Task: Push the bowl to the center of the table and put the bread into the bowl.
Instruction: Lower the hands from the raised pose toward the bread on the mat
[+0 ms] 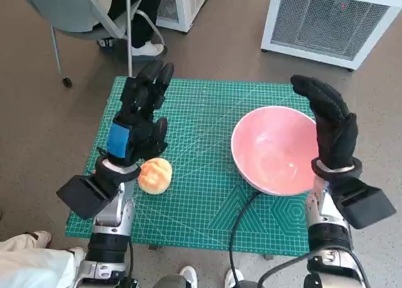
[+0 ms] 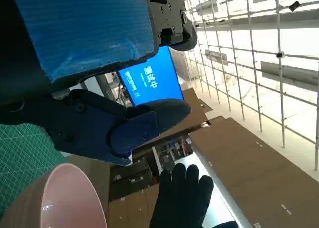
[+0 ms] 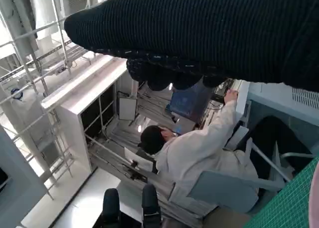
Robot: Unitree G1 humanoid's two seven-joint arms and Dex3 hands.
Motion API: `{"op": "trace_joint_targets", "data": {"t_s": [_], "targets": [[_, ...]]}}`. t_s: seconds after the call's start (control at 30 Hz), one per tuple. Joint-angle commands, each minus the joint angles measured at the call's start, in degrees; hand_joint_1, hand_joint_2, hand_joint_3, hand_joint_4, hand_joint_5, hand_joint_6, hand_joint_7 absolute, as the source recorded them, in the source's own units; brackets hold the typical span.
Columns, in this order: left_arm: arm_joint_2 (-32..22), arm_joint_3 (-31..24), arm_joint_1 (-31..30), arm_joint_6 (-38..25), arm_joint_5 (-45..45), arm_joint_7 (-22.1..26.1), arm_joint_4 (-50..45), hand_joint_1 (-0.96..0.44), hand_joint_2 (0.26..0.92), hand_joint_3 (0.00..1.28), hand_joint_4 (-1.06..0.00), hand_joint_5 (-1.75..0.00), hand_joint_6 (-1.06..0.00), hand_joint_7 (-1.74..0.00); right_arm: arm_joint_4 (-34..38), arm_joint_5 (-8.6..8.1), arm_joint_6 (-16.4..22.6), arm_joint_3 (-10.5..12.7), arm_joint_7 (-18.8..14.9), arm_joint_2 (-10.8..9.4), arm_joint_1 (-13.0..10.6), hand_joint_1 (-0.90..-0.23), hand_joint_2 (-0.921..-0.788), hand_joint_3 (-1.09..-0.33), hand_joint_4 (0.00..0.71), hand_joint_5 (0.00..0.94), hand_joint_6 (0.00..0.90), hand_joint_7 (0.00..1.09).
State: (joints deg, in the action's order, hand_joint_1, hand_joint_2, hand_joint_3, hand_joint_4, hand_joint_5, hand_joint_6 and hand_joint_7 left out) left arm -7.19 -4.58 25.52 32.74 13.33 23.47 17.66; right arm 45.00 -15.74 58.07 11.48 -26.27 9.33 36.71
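Head view, looking steeply down. The pink bowl [image 1: 274, 149] is sitting on the right half of the green cutting mat [image 1: 207, 193] that is covering the worktop, well off centre. The right hand [image 1: 330, 127], gloved, is standing upright just beside the bowl's outer rim with its fingers together and nothing in them; whether it is touching the rim cannot be told. The left hand [image 1: 139, 121], blue tape over its back, is hovering over the left of the mat, fingers extended and apart, also holding nothing. The bread [image 1: 154, 175] is lying on the mat just beside that hand's wrist, nearer the robot than the fingers are, and well apart from the bowl.

The step in hand appears to be the push. To do it well, the right hand should be meeting the bowl low on its outer wall, pressing level toward the mat's middle so that the bowl is sliding and not tipping, and stopping short of the bread. The black cable [image 1: 242, 216] crossing the near edge of the mat is lying close under the bowl and may drag.

The left wrist view is showing the bowl's rim [image 2: 55, 198] and the gloved hand [image 2: 182, 198] beyond it. In the right wrist view a seated person [image 3: 199, 153] is facing away.
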Motion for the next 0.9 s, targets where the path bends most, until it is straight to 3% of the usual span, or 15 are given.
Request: {"op": "trace_joint_targets", "data": {"t_s": [0.03, 0.17, 0.23, 0.43, 0.7, 0.9], "targets": [[-0.4, 0.0, 0.5, 0.6, -0.6, 0.0, 0.3, -0.59, 0.921, 0.64, -0.14, -0.07, 0.0, -0.49, 1.4, -1.38, -1.1, 1.2, -0.9, 1.6, -1.5, -0.722, -0.921, -0.744, 0.287, 0.0, 0.316, 0.0], [-0.5, -0.1, 0.4, 0.7, -0.2, 0.3, 0.5, -0.59, 0.921, 0.64, -0.14, -0.07, 0.0, -0.49, 4.4, -3.16, -1.0, 3.4, -1.9, 3.6, -1.0, -0.72, -0.921, -0.742, 0.284, 0.0, 0.318, 0.0], [-0.6, -0.3, 0.3, 0.7, 0.0, 0.5, 0.5, -0.59, 0.921, 0.64, -0.14, -0.07, 0.0, -0.48, 7.1, -2.92, -0.2, 4.9, -0.6, 4.6, -0.5, -0.716, -0.921, -0.742, 0.284, 0.0, 0.321, 0.0], [-0.7, -0.7, 0.3, 1.0, 0.6, 1.0, 1.4, -0.59, 0.921, 0.64, -0.14, -0.07, 0.0, -0.48, 15.3, 0.9, 0.6, 8.1, 8.6, 7.0, 1.0, -0.696, -0.921, -0.763, 0.293, 0.004, 0.329, 0.01], [-0.4, -1.0, 0.5, 1.3, 1.2, 1.6, 2.4, -0.59, 0.921, 0.64, -0.14, -0.06, 0.0, -0.48, 23.2, 4.95, -3.4, 8.7, 18.8, 9.6, 1.7, -0.658, -0.921, -0.793, 0.272, 0.001, 0.325, 0.01], [-0.5, -1.2, 0.6, 1.5, 1.5, 1.9, 2.7, -0.59, 0.921, 0.63, -0.15, -0.06, 0.0, -0.48, 26.6, 4.39, -8.4, 9.9, 20.3, 10.1, 1.5, -0.635, -0.921, -0.808, 0.257, 0.0, 0.322, 0.01]]}}
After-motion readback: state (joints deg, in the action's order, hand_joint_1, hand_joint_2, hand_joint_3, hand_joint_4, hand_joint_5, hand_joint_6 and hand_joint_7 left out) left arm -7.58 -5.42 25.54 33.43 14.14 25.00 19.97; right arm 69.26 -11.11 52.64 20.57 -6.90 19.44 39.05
